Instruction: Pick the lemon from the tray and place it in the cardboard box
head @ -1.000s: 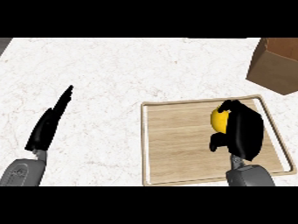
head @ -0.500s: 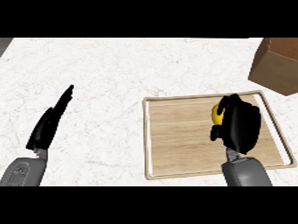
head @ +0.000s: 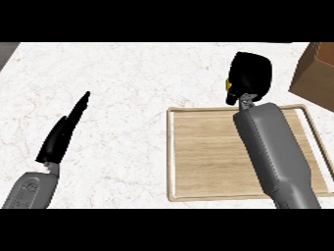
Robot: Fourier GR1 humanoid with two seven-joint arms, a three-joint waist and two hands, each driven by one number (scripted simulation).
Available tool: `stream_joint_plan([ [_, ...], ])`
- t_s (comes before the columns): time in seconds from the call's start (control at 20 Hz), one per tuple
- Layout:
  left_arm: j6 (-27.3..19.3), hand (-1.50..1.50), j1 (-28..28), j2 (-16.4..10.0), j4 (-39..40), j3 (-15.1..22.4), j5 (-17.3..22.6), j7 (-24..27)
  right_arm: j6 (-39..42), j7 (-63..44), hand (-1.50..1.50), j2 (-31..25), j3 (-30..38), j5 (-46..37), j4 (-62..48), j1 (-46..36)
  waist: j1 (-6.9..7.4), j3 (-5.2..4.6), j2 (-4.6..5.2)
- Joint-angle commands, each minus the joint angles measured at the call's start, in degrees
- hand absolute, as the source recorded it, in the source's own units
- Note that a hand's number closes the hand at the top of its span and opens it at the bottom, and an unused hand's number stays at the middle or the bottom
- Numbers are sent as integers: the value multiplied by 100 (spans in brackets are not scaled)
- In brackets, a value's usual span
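Observation:
My right hand (head: pixel 250 74) is curled round the yellow lemon (head: pixel 228 86), of which only a small sliver shows at the hand's left edge. Hand and lemon are lifted above the counter, just beyond the far edge of the wooden tray (head: pixel 205 152). The brown cardboard box (head: pixel 327 73) stands at the right edge, to the right of the hand. My left hand (head: pixel 62 133) rests open at the left, fingers straight and pointing away.
The tray lies on a white marble counter (head: pixel 126 73), whose dark edge shows at the far left. My right forearm (head: pixel 274 152) crosses over the tray's right half.
My right hand has closed on the lemon and lifted it off the tray, moving away and up toward the box. The left hand has not moved.

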State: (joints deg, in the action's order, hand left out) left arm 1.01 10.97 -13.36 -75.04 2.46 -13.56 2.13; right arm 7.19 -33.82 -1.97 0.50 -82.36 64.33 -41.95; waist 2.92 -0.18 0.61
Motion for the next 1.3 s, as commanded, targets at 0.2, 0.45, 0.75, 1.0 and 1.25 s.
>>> stream_joint_plan([
  [0.2,161,0,-191,-144,87,-189,116,200,128,-732,150,-424,446,-340,-1077,-1982,-153,13,-33],
  [0.45,34,0,-243,23,-123,-141,47,22,432,-1359,150,-532,573,-473,-994,-2395,-217,15,-58],
  [0.75,5,0,-198,-59,-218,-225,-35,-134,467,-1463,150,-1129,920,-360,-568,-2407,-267,18,-68],
  [1.0,29,0,-109,-73,235,-350,-40,244,321,-1028,150,-1844,1227,-203,-821,-2152,-289,16,-46],
  [1.25,-19,0,-451,35,-44,-215,-168,211,762,-946,150,-2128,1394,50,-497,-1748,-283,17,-67],
])
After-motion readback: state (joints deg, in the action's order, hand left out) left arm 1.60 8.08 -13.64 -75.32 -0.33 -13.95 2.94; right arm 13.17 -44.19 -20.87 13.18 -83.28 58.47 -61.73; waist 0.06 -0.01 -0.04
